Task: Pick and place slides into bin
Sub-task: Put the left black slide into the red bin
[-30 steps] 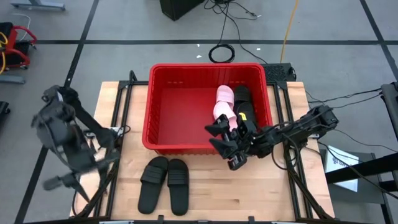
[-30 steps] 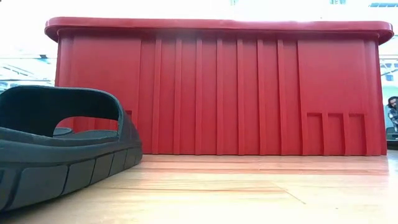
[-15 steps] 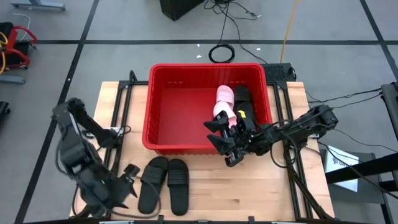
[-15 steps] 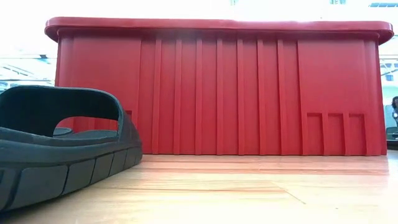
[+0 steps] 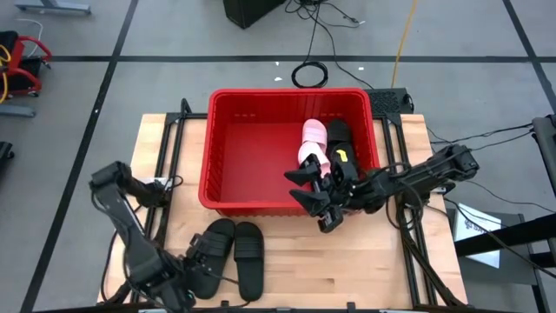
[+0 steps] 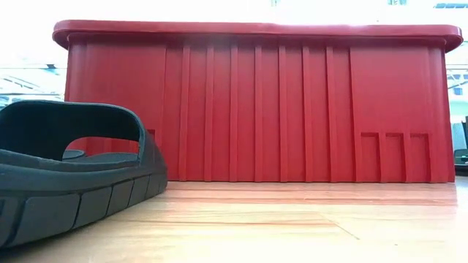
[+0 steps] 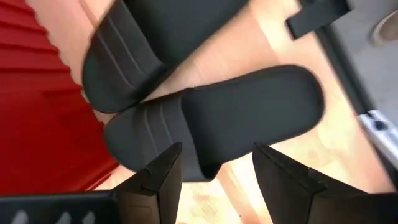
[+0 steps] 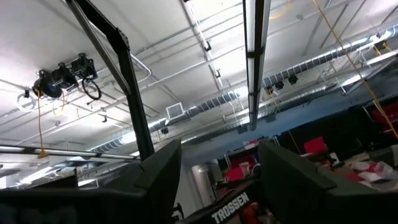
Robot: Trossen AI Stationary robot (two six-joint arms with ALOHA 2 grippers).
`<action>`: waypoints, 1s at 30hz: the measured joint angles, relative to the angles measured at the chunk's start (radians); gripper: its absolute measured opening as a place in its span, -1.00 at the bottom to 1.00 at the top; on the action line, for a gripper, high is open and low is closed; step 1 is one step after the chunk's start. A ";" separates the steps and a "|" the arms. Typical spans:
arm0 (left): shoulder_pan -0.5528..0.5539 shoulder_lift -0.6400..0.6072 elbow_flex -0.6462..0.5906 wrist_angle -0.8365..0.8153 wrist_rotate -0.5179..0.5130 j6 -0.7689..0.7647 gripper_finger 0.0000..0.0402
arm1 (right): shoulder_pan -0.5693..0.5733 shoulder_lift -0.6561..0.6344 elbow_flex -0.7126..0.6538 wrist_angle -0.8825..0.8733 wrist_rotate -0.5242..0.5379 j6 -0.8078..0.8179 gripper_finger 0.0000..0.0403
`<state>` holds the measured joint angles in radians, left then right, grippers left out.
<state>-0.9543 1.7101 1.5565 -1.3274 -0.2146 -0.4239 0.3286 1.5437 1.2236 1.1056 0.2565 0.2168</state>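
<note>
**Left gripper over the black pair, right gripper at the bin's corner**

The red bin (image 5: 228, 130) sits at the far middle of the wooden table (image 5: 365, 269). Inside it, toward its right side, a pale pink slide (image 5: 313, 143) lies beside a black slide (image 5: 339, 139); what else may lie under the right arm there is hidden from the high view.

In front of the bin, on the bare wood, two black slides lie side by side: the left one (image 5: 215, 252) and the right one (image 5: 249, 258), just beside each other and roughly parallel, toes toward the bin.

The left gripper (image 5: 193, 271) is still well above the table's near left, at the outer edge of the left slide. In the left wrist view its two dark fingers (image 7: 155, 183) stand apart, with the strap end of that black slide (image 7: 211, 121) between and beyond them; they do not appear to be pressing on it, though the view is close and partly blurred. The second slide (image 7: 143, 43) and the bin's red wall (image 7: 37, 112) show beyond.

The right gripper (image 5: 314, 198) hovers at the bin's near right corner, over the rim, its fingers spread and holding nothing. Its wrist camera points up at the ceiling.

In the low view one black slide (image 6: 73, 168) lies close at the left, with the bin's ribbed front wall (image 6: 292, 109) behind it
</note>
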 joint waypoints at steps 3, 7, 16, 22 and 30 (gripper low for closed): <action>0.000 0.040 -0.044 0.011 -0.001 -0.008 -0.07 | 0.000 -0.019 -0.001 -0.032 -0.002 0.006 0.02; 0.002 0.056 -0.120 0.047 -0.037 -0.027 -0.07 | 0.006 -0.046 -0.002 -0.045 -0.052 0.006 0.00; 0.042 0.056 -0.297 0.227 -0.075 -0.051 -0.07 | 0.047 -0.094 -0.002 -0.140 -0.053 0.007 0.00; 0.095 0.055 -0.372 0.259 -0.151 -0.082 -0.07 | 0.083 -0.110 -0.002 -0.183 -0.054 0.001 -0.02; 0.158 0.052 -0.421 0.339 -0.137 -0.033 -0.07 | 0.099 -0.124 -0.002 -0.184 -0.051 -0.033 -0.03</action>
<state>-0.7967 1.7626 1.1355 -0.9883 -0.3520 -0.4572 0.4274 1.4197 1.2217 0.9216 0.2050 0.1836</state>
